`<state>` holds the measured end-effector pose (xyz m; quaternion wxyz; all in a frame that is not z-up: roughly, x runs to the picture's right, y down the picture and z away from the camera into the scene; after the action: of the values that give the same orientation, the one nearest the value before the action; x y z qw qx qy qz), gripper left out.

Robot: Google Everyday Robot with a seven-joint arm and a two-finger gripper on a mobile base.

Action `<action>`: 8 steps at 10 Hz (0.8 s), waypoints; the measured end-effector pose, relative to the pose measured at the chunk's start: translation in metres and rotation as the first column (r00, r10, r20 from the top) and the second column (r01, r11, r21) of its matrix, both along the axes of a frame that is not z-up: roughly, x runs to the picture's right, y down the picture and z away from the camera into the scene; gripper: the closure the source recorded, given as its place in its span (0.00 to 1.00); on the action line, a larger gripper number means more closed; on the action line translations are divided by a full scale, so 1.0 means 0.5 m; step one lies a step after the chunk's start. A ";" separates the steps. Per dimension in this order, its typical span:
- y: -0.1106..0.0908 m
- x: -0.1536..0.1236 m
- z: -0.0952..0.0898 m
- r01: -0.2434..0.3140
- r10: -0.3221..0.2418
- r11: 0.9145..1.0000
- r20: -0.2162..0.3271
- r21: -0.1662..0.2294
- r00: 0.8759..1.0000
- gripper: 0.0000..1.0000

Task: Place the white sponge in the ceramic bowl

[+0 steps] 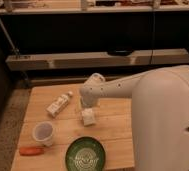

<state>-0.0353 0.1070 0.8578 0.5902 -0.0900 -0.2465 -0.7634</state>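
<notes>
Dark shelving and a long grey ledge fill the background; in front of you sits a pale wooden worktop [113, 131] carrying everything that matters. Your arm reaches in from the right, its white casing covering much of the view, and the tool [86, 107] hangs over the middle of the worktop, directly above the white sponge [88, 117]. The sponge sits right under the tool tip, touching or nearly so; whether it is pinched, just contacted or resting free on the wood cannot be told, so treat the grasp as unconfirmed. The ceramic bowl [86, 155] lies at the near edge, green with a pale line pattern, close to the sponge on the camera side and holding nothing visible. To the left you have a white labelled bottle [59, 104] lying on its side, a white plastic cup [43, 133] upright near the bowl, and a carrot [31, 150] at the front left corner. Progress, by my reading: the approach to the sponge is at or near its end, the carry and release are yet to come. What remains is a secure hold, a short move toward the bowl, and a drop inside its rim, well clear of the cup.
</notes>
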 end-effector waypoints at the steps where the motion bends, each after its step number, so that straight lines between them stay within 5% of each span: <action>1: 0.010 -0.003 0.015 0.002 -0.002 1.000 -0.004 -0.023 1.000 0.20; 6: 0.053 -0.027 0.065 0.044 -0.054 0.992 -0.082 -0.119 0.995 0.20; 8: 0.057 -0.024 0.069 0.045 -0.055 0.992 -0.078 -0.115 0.995 0.20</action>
<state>-0.0473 0.1357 0.8922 0.5744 -0.1604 -0.2628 -0.7585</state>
